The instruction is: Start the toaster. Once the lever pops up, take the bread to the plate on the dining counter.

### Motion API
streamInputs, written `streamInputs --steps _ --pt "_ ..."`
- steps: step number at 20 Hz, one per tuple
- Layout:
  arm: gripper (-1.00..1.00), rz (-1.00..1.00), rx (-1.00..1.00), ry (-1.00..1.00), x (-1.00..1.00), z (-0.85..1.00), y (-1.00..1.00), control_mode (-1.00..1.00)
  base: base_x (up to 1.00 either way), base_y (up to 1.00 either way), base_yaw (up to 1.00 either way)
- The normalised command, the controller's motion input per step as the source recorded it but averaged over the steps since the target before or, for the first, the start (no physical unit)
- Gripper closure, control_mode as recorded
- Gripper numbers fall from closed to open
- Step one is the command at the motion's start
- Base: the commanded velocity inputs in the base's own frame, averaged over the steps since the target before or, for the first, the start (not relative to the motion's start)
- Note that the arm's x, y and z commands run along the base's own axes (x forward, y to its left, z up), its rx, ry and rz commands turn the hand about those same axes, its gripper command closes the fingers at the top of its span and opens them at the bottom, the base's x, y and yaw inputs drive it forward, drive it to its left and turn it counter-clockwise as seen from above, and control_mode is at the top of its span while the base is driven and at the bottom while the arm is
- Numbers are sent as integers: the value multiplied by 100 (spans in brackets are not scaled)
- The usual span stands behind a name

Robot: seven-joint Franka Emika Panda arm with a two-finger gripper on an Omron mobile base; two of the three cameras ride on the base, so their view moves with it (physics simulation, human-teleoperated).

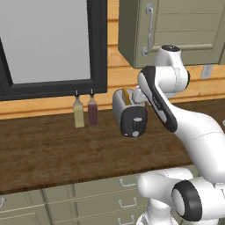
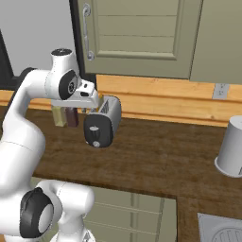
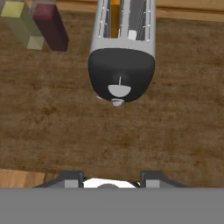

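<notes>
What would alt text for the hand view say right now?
Seen from above, the toaster stands on the wooden worktop, its black end panel and pale lever facing the camera. Bread sits in one slot; two bottles stand beside it.

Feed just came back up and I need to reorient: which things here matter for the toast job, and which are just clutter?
Job:
toaster
lever
bread in a slot

Clutter:
two bottles
grey canister
wall cabinet
</notes>
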Motion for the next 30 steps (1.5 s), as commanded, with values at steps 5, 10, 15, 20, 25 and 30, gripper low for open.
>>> streamInputs --steps 5,10,15,20,25,30 --pt "-100 -3 0 -3 13 -6 8 -100 0 0 0" --pt "-100 -9 -4 -11 4 -47 -1 -100 0 0 0" --pt "-100 -3 0 -15 29 -47 0 -100 0 0 0" --pt "-100 -4 0 -10 15 -41 0 -100 0 0 0" --pt "100 0 0 -6 27 -39 6 -100 0 0 0" --pt "100 0 0 -3 28 -15 0 -100 0 0 0"
